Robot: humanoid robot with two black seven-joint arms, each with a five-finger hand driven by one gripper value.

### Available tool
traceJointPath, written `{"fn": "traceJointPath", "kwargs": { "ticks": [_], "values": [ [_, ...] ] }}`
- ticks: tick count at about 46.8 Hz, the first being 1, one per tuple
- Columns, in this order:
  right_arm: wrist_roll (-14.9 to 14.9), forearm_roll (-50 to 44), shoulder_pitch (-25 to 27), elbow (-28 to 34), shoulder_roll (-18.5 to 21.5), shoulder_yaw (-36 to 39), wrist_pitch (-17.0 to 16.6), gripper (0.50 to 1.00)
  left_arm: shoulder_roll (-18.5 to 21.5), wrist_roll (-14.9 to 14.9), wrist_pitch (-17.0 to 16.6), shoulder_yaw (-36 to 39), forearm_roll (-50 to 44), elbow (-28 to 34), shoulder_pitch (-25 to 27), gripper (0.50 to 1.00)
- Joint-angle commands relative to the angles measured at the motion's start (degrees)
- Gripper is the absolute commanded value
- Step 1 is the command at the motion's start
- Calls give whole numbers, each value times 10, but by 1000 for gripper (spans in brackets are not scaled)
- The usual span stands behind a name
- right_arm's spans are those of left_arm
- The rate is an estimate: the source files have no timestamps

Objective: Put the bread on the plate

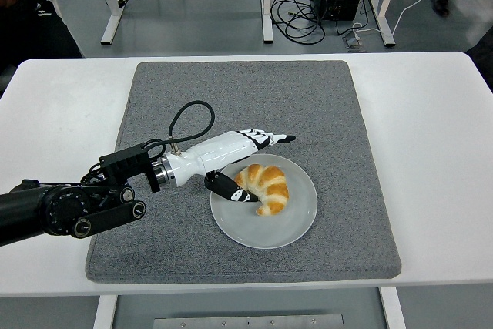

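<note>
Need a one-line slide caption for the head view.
Left robot hand open beside the bread lying on the plate, on a grey mat.

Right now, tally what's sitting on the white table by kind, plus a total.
Grey textured mat: 1
Pale round plate: 1
Golden-brown croissant-shaped bread: 1, lying on the plate
Total: 3
The left robot hand is open beside the bread, not counted.
</note>
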State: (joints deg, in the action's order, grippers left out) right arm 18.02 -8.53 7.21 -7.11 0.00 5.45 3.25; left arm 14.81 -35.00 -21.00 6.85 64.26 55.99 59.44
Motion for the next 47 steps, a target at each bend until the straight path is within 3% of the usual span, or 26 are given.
{"fn": "traceJointPath", "kwargs": {
  "ticks": [1,24,34,39,47],
  "values": [
    [0,0,0,0,0,0,0,1000,2,0,1,-1,0,0,-5,966],
    [0,0,-1,-2,0,0,0,1000,14,0,9,-9,-142,0,2,971],
    [0,0,-1,-2,0,0,0,1000,14,0,11,-53,-220,-7,3,971],
    [0,0,-1,-2,0,0,0,1000,16,0,33,-84,-265,-12,3,971],
    [0,0,-1,-2,0,0,0,1000,37,0,102,-137,-331,-37,2,971]
  ]
}}
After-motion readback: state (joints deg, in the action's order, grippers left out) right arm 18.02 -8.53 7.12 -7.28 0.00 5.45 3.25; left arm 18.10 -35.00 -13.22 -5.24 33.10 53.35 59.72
